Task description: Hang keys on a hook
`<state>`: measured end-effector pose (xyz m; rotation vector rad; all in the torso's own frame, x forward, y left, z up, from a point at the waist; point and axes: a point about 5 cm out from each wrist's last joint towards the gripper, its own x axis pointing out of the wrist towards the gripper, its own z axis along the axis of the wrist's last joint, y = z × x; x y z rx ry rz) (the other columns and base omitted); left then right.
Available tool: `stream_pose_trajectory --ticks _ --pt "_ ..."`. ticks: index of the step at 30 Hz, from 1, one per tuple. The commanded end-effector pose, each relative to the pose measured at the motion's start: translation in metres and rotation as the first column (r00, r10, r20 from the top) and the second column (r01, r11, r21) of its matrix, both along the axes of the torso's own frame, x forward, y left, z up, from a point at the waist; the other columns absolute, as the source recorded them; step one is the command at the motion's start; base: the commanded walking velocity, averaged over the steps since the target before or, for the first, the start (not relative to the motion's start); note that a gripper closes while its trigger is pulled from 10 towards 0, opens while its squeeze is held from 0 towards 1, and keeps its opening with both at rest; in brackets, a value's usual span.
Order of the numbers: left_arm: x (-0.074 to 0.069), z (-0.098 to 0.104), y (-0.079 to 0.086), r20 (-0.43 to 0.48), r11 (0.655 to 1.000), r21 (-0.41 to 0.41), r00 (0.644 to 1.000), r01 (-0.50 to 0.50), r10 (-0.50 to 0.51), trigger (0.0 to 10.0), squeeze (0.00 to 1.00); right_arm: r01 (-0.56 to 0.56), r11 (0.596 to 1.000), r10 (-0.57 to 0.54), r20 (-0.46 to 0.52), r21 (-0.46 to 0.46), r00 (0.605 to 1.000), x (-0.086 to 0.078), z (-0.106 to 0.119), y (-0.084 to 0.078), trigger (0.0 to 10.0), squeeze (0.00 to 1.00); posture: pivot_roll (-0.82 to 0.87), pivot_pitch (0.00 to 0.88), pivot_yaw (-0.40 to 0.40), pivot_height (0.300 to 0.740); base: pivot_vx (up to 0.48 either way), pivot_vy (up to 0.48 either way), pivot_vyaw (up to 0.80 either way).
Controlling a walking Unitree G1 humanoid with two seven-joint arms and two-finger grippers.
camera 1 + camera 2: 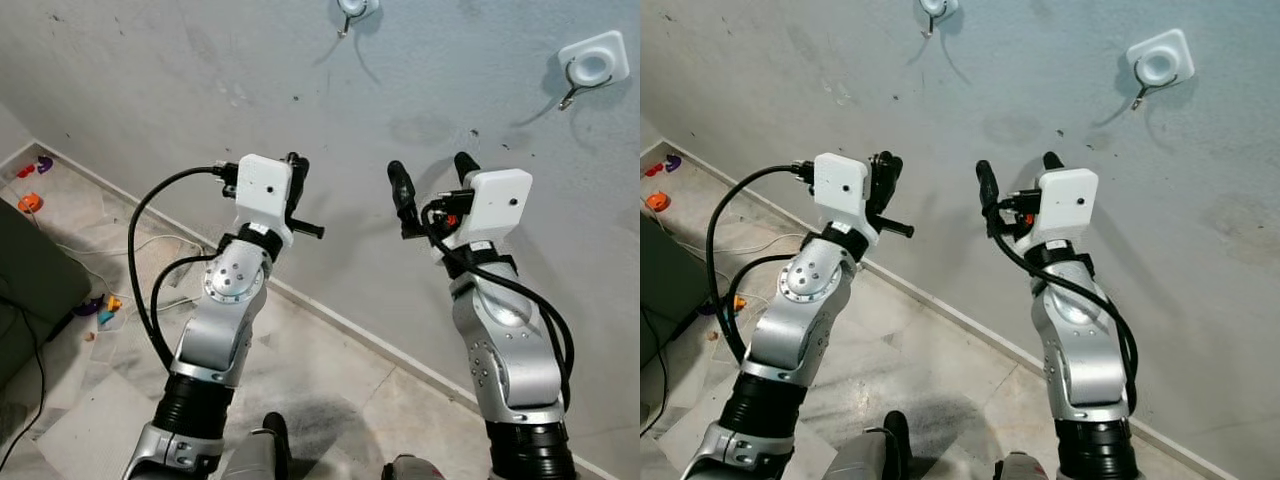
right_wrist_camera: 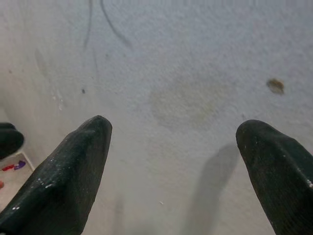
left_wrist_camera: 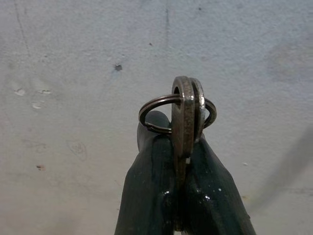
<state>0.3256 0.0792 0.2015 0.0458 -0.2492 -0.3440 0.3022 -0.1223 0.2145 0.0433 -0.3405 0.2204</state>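
Pinching dull metal keys on a thin wire ring (image 3: 188, 115), the left gripper (image 3: 183, 161) faces bare grey wall, white-backed metal hooks (image 1: 592, 66) at upper frame unreached, right gripper (image 2: 173, 147) spread empty.

Two silver metal arms with round screwed joints and ribbed black cuffs, white boxy camera housings at the wrists, looped black cables, left tool (image 1: 296, 170) and right tool (image 1: 432, 172) each with two long glossy black fingers.

left gripper (image 3: 183, 196) pinching keys (image 3: 187, 115), wall (image 3: 73, 73) behind
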Motion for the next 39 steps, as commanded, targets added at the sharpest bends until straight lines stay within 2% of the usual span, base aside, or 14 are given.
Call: stream_pose_trajectory --ticks 1,7,18,20,39 --pt "-0.003 -0.003 0.003 -0.003 1.000 0.004 1.000 0.005 -0.005 10.0 0.00 0.023 1.000 -0.023 0.039 0.004 0.999 -0.003 0.011 -0.005 10.0 0.00 -0.09 0.210 0.057 0.740 0.000 0.000 0.00" --pt "0.000 0.003 0.005 0.009 1.000 -0.001 1.000 0.004 -0.004 10.0 0.00 0.038 0.999 -0.038 0.028 0.009 0.999 -0.002 0.009 -0.008 10.0 0.00 -0.09 0.209 0.059 0.740 0.000 0.000 0.00" --pt "0.000 0.003 0.007 0.005 1.000 0.000 1.000 -0.003 0.003 10.0 0.00 0.031 0.999 -0.031 0.014 0.007 0.999 -0.002 0.006 -0.005 10.0 0.00 -0.09 0.212 0.060 0.740 0.000 -0.320 0.00" --pt "-0.001 0.001 0.008 -0.009 0.999 -0.032 1.000 -0.003 0.003 10.0 0.00 0.032 0.999 -0.032 0.012 0.010 0.999 -0.002 0.005 -0.005 10.0 0.00 -0.09 0.211 0.059 0.740 0.000 0.000 0.00" --pt "0.001 0.001 0.016 -0.018 0.999 -0.019 0.999 -0.027 0.027 10.0 0.00 0.032 0.999 -0.032 0.021 0.015 0.999 -0.001 0.009 -0.005 10.0 0.00 -0.08 0.209 0.061 0.740 0.000 0.000 0.00"
